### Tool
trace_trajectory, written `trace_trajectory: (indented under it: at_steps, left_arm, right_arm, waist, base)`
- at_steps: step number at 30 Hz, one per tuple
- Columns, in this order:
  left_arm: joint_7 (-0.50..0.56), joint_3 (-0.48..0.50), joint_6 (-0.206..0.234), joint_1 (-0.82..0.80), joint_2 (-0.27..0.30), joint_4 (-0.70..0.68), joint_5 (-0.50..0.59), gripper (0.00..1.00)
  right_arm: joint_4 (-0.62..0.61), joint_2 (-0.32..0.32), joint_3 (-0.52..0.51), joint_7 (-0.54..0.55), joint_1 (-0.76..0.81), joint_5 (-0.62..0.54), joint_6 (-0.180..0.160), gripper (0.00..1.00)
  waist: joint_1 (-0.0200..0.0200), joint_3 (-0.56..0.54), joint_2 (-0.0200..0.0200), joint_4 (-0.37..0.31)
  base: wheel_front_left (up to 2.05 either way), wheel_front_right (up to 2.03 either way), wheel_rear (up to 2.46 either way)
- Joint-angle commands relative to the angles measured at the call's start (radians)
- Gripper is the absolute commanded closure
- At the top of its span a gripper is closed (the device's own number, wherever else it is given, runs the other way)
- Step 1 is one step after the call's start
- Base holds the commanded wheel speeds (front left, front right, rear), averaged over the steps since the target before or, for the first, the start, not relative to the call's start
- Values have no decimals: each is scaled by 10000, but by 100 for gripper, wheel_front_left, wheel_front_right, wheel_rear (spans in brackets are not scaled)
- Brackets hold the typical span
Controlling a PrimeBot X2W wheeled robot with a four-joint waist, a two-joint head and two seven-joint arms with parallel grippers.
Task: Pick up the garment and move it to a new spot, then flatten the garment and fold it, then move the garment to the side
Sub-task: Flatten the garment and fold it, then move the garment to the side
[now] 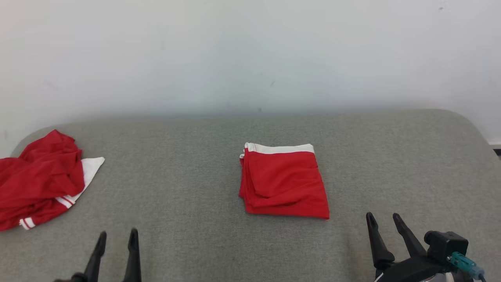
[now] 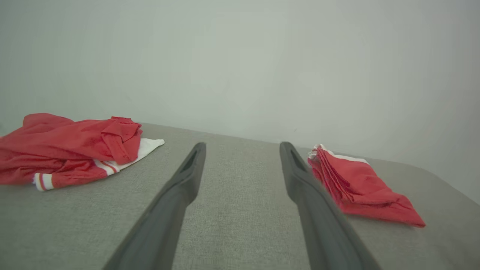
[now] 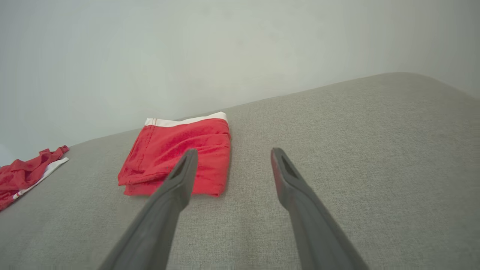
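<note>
While reading from the left, passing first a crumpled red pile (image 1: 39,178) lying at the left edge of the grey surface (image 1: 188,188). Then passing the left gripper (image 1: 118,233), hovering low, fingers spread, clasping nothing. Reaching the garment (image 1: 282,182) at mid-surface, folded square, white band toward the wall, well apart from both grippers. Ending at the right gripper (image 1: 382,215), hovering low too, fingers spread and empty. Judging the fold done and the move aside pending. Risking trouble in three ways: pinching only the top layer and peeling the stack open in lifting; dragging over the rough cloth and rucking the bottom layer; setting down on the pile and tangling both.
</note>
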Motion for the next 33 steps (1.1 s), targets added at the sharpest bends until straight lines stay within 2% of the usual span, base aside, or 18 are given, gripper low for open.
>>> trace_trajectory:
  at_steps: [1, 10, 25, 33]
  left_arm:
    - [-36, 26, -30, 182, -14, 174, 205, 0]
    - [-37, 375, -17, 364, -165, 1242, 514, 0]
    - [-37, 575, -80, 274, -279, 1210, 694, 0]
    - [-37, 567, -147, 210, -358, 1192, 759, 0]
  right_arm:
    - [99, -63, 58, -52, 125, -141, -23, 0]
    - [527, -213, 140, 177, -138, -481, -23, 0]
    - [285, -20, 155, 427, -56, -361, -23, 0]
    - [199, 49, 97, 583, -284, -411, -23, 0]
  waist:
    - [1, -5, 1, -161]
    - [1, -4, 1, -453]
    - [1, 94, 1, -313]
    - [1, 189, 1, -11]
  base:
    - [0, 0, 0]
    - [0, 0, 0]
    - [0, 0, 0]
    - [0, 0, 0]
